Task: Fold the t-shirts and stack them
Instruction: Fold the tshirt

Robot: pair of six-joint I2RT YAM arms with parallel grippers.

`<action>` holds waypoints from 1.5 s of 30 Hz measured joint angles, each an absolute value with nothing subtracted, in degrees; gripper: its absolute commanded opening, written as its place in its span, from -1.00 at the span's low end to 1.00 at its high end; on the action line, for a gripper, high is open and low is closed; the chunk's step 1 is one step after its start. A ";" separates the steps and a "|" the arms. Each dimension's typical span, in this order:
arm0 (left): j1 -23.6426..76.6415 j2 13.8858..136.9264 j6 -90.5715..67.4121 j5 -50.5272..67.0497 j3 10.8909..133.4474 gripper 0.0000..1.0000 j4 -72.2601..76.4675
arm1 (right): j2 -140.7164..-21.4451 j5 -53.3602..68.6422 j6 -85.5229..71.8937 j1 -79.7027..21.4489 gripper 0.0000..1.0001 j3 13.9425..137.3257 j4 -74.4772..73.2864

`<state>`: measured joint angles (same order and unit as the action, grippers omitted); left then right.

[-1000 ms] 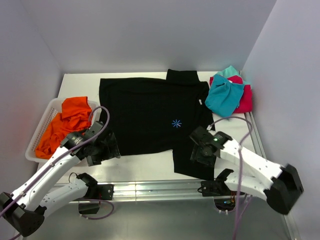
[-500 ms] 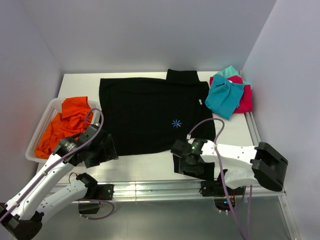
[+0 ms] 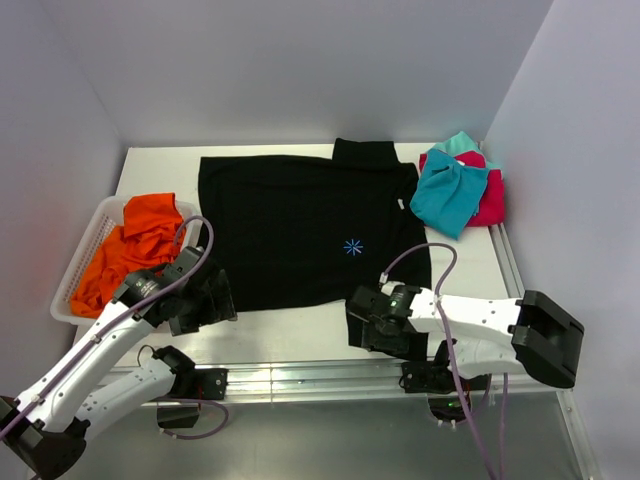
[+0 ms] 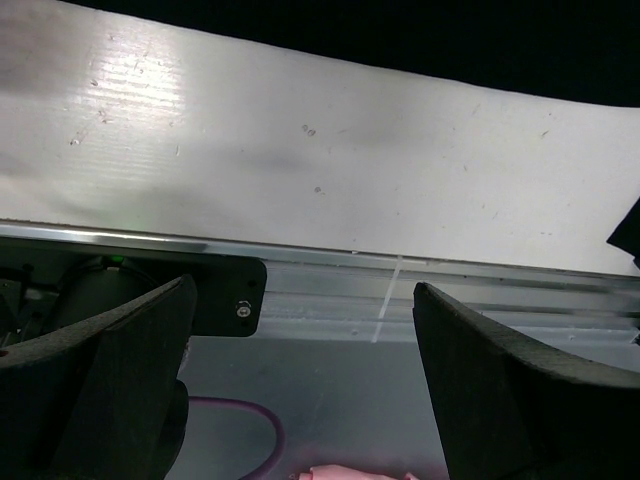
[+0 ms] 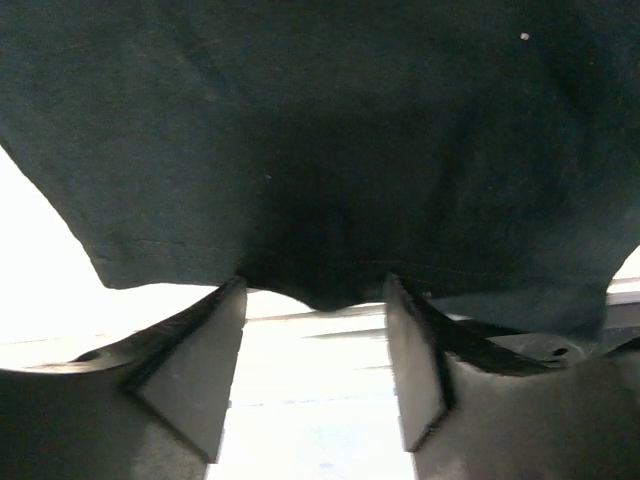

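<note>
Spread flat across the middle of the white tabletop: large black cloth t-shirt, blue starburst mark facing up, one sleeve toward the far edge, the other toward the near right.

At far right, bunched in a pile: teal cloth shirt on top of pink-red cloth shirt, just beside the black shirt's far sleeve.

At left, in a white plastic lattice basket: crumpled orange cloth shirt.

Left gripper raised over the black shirt's near-left hem corner. Jaws wide apart in the left wrist view, nothing between them. Under them, bare tabletop, metal rail and a loop of purple cable; black hem only along the top of that view, clear of the fingers.

Right gripper down on the near-right sleeve. Jaws apart in the right wrist view, black sleeve hem sagging into the mouth of the gap, not pinched.
</note>
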<state>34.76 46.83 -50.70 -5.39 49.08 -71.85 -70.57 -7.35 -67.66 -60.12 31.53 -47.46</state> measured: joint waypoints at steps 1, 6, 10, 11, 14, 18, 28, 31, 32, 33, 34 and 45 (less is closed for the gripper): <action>34.76 46.87 -50.70 -5.39 49.08 0.93 -71.92 | -71.07 -7.27 -67.61 -60.12 0.03 31.73 -47.27; 34.76 46.87 -50.72 -5.48 49.10 0.93 -72.75 | -75.18 -6.22 -66.17 -60.14 -0.74 34.00 -46.50; 34.76 46.83 -50.78 -5.96 49.41 0.93 -73.97 | -77.95 -5.67 -64.69 -60.14 -1.00 35.97 -47.05; 34.76 46.78 -50.89 -6.00 49.56 0.93 -74.22 | -78.35 -5.67 -64.42 -60.12 -1.00 36.23 -47.24; 34.76 46.59 -51.22 -6.37 49.98 0.93 -74.63 | -78.52 -5.67 -63.61 -60.14 -1.00 36.53 -47.51; 34.76 46.74 -51.83 -7.29 51.20 0.94 -75.16 | -76.93 -5.96 -62.67 -60.27 -1.00 37.19 -48.01; 34.76 51.09 -51.90 -10.55 56.64 0.97 -75.31 | -76.95 -15.68 -56.10 -58.98 -1.00 58.54 -57.32; 34.76 54.96 -52.34 -11.68 54.11 0.95 -74.22 | -77.52 -16.95 -53.49 -55.46 -1.00 60.71 -57.91; 34.76 56.45 -52.51 -11.99 53.19 0.95 -74.26 | -77.80 -17.23 -52.86 -54.48 -1.00 60.75 -58.28; 34.76 58.70 -52.88 -12.19 52.25 0.96 -74.24 | -78.17 -17.56 -52.07 -53.34 -1.00 60.75 -58.92; 34.76 61.25 -53.23 -12.34 51.68 0.97 -74.06 | -78.54 -17.82 -51.35 -52.31 -1.00 60.75 -59.59; 25.76 74.72 -57.17 -6.11 48.29 0.89 -58.67 | -77.38 -20.01 -46.50 -45.54 -1.00 60.75 -64.01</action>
